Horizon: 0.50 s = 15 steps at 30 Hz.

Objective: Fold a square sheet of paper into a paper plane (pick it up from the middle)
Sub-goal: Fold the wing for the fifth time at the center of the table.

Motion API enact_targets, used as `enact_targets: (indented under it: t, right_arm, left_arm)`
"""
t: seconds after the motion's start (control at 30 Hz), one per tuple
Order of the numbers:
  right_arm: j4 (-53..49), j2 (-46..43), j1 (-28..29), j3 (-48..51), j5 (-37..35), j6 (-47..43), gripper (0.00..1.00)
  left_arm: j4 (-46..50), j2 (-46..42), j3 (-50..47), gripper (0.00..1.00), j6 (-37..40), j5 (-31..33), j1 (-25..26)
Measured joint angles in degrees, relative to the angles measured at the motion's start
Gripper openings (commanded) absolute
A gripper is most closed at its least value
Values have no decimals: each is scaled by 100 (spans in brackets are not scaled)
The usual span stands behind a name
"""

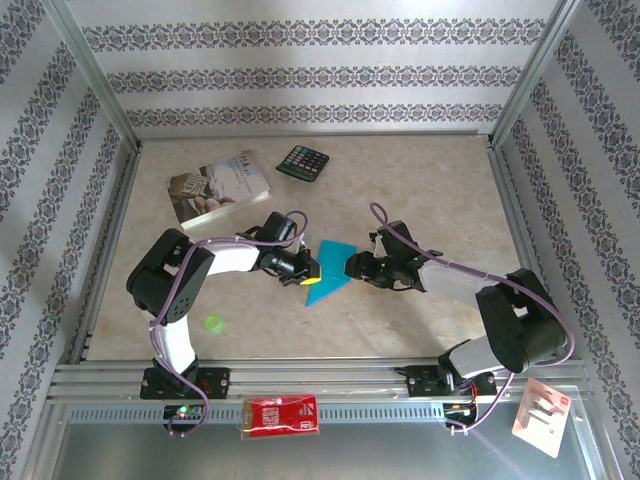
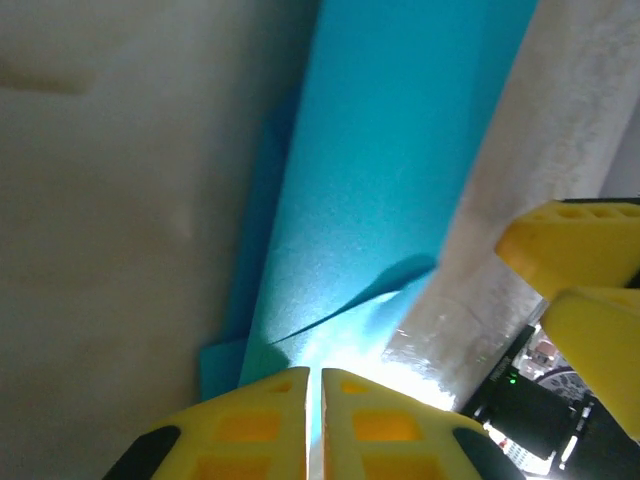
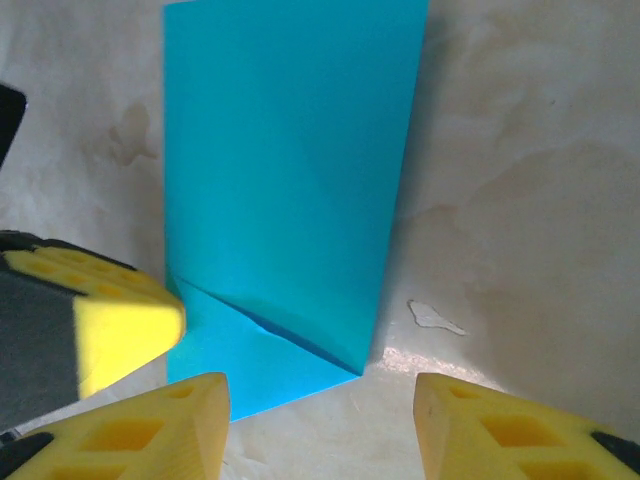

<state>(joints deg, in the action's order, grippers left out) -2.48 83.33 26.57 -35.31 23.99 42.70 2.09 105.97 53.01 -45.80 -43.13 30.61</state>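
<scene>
The square sheet of paper (image 1: 330,272) lies folded on the table between the two arms, turquoise-blue, with a diagonal flap creased at one end (image 3: 270,345). My left gripper (image 1: 310,270) is shut, its yellow fingertips (image 2: 270,400) resting at the sheet's left edge (image 2: 360,200). I cannot tell whether paper is pinched between them. My right gripper (image 1: 350,265) is open at the sheet's right side. The sheet's near corner lies just ahead of its left finger (image 3: 190,420). Nothing sits between the right jaws. In the left wrist view the right gripper (image 2: 570,290) appears at the right edge.
A pale book (image 1: 220,188) and a black calculator (image 1: 303,162) lie at the back of the table. A small green object (image 1: 212,323) sits near the left arm's base. A red packet (image 1: 283,415) and a white packet (image 1: 542,415) lie in front of the rail.
</scene>
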Motion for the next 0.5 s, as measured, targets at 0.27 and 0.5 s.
enact_targets:
  t: [0.27,0.5]
  right_arm:
    - [411,223,136,68,175,208,52]
    - [671,487,136,83,264,369,50]
  left_arm:
    - [-588,4,-409,6,-138,-46,-74]
    - [-885,-22,-555,6,-240,-83,-74]
